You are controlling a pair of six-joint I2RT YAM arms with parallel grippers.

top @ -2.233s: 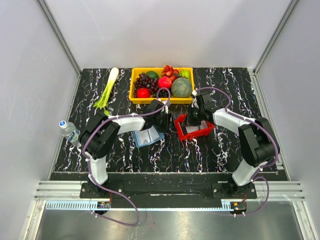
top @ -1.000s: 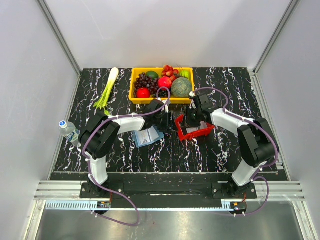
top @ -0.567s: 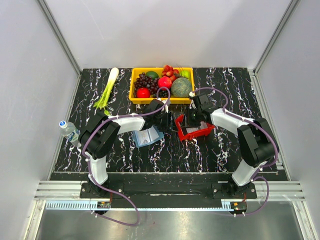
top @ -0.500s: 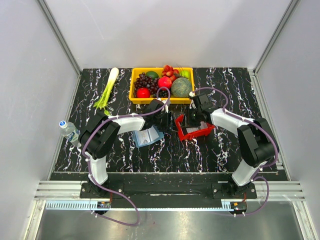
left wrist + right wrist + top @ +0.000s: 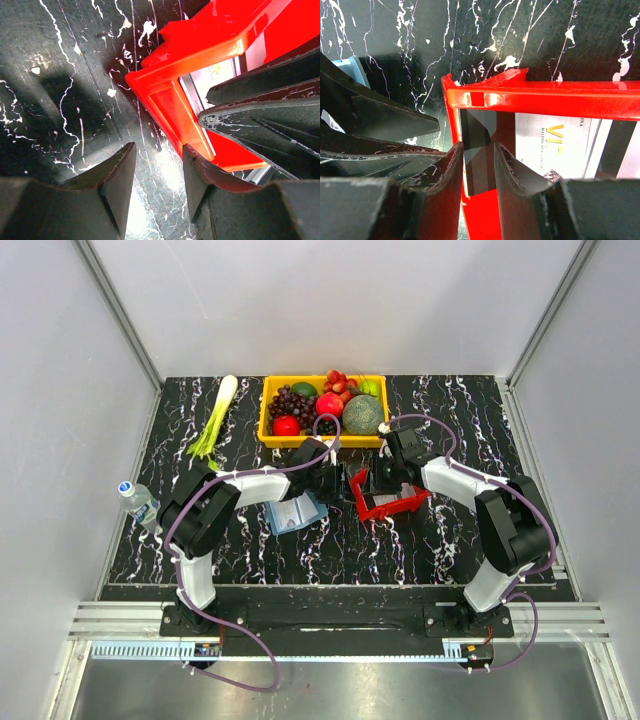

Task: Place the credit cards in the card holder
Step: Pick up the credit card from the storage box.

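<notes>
The red tray [image 5: 358,496] sits mid-table with the credit cards [image 5: 390,501] in it. In the right wrist view a dark card [image 5: 478,127] lies along the tray's left wall [image 5: 545,95], beside a white card [image 5: 550,142]. My right gripper [image 5: 477,146] hovers over the dark card, open, one finger on each side; I cannot tell if they touch it. My left gripper [image 5: 158,150] stands open over bare table, just outside the tray's corner [image 5: 170,100]. The blue card holder [image 5: 295,512] lies open left of the tray, under the left arm.
A yellow bin of fruit [image 5: 323,410] stands just behind both grippers. A leek [image 5: 215,418] lies at the back left and a water bottle [image 5: 138,502] at the left edge. The two grippers [image 5: 337,483] [image 5: 380,478] are close together at the tray.
The right gripper edged slightly left over the tray about two seconds ago. Nothing visible has moved in the last second.
</notes>
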